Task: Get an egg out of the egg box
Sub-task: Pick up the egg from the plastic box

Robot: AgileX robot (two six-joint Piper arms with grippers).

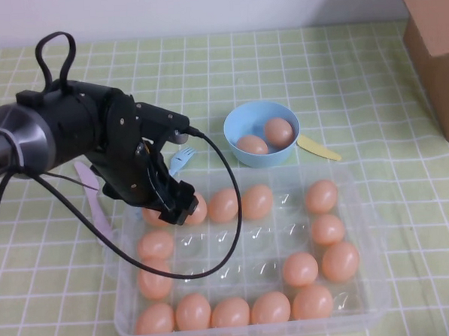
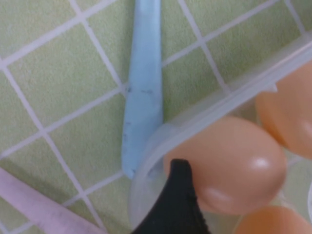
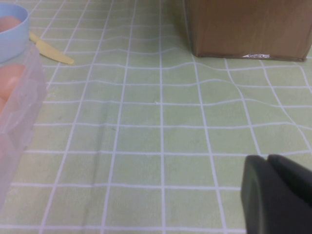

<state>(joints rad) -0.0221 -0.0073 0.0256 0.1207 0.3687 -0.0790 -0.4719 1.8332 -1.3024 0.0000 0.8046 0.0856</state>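
Note:
The clear egg box (image 1: 372, 228) holds several peach-orange eggs. My left gripper (image 1: 178, 204) is down in the box's back left corner, over the corner egg (image 1: 200, 212). In the left wrist view that egg (image 2: 229, 165) lies in its cup just inside the box rim (image 2: 195, 117). One black finger (image 2: 178, 204) rests against its side; the other finger is out of view, so the jaws stand open. My right gripper (image 3: 267, 157) is shut and empty, low over the cloth to the right of the box (image 3: 19, 107).
A light-blue bowl (image 1: 237, 126) with two eggs stands behind the box. A blue fork (image 1: 181, 159), a pink utensil (image 1: 98, 208) and a yellow knife (image 1: 319, 148) lie on the green checked cloth. A cardboard box (image 1: 436, 44) stands at the back right.

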